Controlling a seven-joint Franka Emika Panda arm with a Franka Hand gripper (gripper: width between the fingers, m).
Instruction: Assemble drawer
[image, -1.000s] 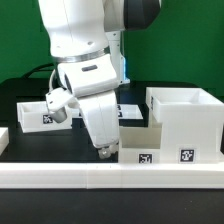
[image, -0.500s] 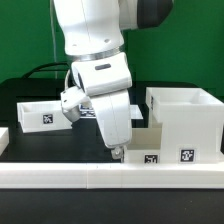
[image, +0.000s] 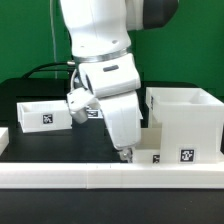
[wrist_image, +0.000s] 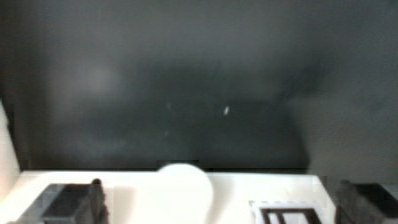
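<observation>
Jaws spread wide, prob. empty, low by the near tray (image: 147, 150) at the housing (image: 185, 118) on the desk (image: 35, 140). The other tray (image: 44, 113) sits well apart; the near one's only partly in the housing, so assy's barely started.

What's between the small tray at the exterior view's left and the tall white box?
In the exterior view: the gripper, hanging low, and a second small tray partly in the housing.

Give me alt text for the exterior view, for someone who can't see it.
A white robot arm reaches down over a black table, its gripper at a low white tray partly in the tall housing on the exterior view's right. A second tray sits apart on the exterior view's left.
</observation>
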